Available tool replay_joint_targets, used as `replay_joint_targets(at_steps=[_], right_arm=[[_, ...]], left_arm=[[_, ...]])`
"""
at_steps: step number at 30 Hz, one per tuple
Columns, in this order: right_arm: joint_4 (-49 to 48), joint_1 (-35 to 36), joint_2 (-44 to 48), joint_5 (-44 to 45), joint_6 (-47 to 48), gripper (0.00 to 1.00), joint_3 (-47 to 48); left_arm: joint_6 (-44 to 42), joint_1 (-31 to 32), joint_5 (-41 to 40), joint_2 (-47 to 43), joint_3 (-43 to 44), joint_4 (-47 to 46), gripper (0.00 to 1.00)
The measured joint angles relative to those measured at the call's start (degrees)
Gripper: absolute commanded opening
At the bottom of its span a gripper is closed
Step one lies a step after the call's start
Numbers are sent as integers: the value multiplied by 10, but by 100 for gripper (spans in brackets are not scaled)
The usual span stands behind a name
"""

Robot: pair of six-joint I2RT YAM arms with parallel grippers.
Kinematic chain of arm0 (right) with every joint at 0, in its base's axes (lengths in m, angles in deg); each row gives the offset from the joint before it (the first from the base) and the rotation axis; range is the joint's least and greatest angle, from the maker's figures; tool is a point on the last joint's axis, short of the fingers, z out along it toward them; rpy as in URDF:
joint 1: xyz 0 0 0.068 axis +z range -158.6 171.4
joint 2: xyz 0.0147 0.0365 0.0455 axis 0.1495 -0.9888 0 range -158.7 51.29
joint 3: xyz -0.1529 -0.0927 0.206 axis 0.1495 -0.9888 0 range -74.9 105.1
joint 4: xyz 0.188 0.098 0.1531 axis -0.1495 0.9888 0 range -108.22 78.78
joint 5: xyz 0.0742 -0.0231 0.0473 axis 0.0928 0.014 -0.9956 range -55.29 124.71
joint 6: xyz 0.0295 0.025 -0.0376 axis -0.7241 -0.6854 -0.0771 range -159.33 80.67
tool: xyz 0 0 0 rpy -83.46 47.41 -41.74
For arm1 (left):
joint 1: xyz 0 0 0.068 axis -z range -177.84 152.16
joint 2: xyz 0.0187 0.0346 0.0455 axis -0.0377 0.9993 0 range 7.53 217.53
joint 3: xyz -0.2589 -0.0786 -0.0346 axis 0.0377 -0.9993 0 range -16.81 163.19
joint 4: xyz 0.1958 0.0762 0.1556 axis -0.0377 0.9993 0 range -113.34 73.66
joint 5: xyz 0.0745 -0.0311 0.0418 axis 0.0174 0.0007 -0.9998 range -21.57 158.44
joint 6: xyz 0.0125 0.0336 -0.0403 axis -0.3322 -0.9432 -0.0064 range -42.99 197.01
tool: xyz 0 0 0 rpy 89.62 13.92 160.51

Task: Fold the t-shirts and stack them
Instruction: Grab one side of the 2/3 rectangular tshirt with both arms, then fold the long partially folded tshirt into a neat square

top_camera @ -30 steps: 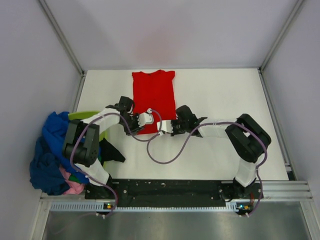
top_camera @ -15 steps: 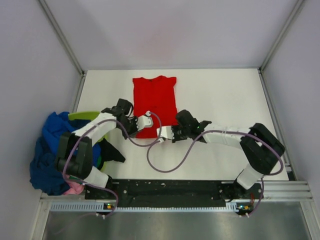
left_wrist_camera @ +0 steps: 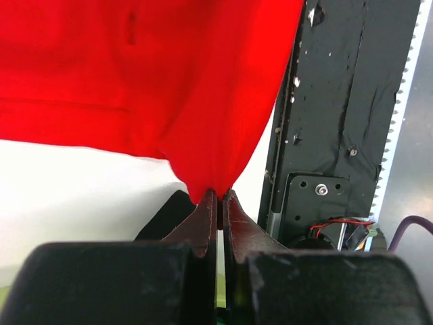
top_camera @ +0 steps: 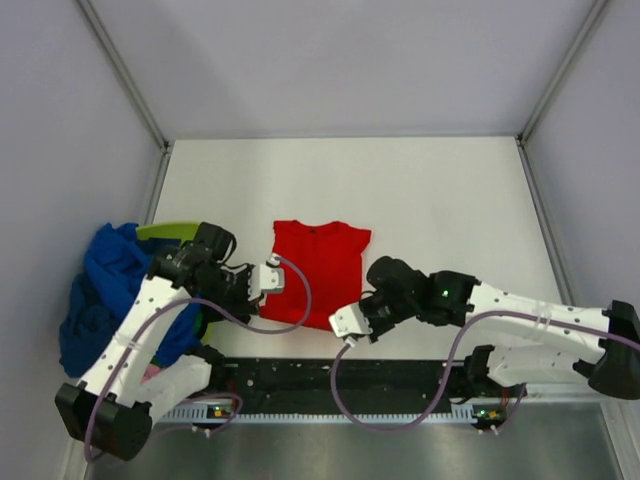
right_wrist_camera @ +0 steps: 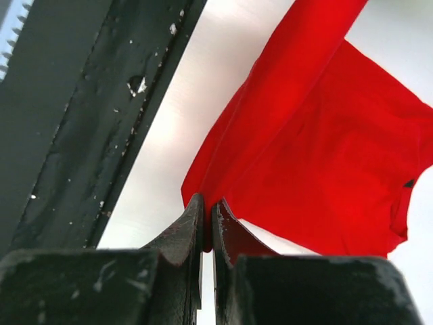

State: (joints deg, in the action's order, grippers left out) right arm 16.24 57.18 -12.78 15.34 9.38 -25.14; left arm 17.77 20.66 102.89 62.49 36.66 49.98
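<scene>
As left hand [left_wrist_camera: 218, 200] and right hand [right_wrist_camera: 206, 203] pinch hem corners, red t-shirt [top_camera: 318, 265] seemingly sags

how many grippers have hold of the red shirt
2. The left gripper is shut on the near left corner of the red shirt. The right gripper is shut on its near right corner.

I see white bench [top_camera: 450, 190] carrying red t-shirt [top_camera: 318, 262] near front centre, collar toward far side, near hem raised off surface. Heap of t-shirts [top_camera: 100, 300], mostly blue, sits at left edge. Black rail [top_camera: 330, 375] runs along near edge.
</scene>
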Motion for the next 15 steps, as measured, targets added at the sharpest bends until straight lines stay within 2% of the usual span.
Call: replay_joint_targets(at_steps=[6,15], right_arm=[[26,-26,2,-20,-41,0,37],[-34,-213,-74,-26,-105,0,97]], left_arm=[[71,0,-14,24,78,14,0],[208,0,-111,169,176,-88,0]])
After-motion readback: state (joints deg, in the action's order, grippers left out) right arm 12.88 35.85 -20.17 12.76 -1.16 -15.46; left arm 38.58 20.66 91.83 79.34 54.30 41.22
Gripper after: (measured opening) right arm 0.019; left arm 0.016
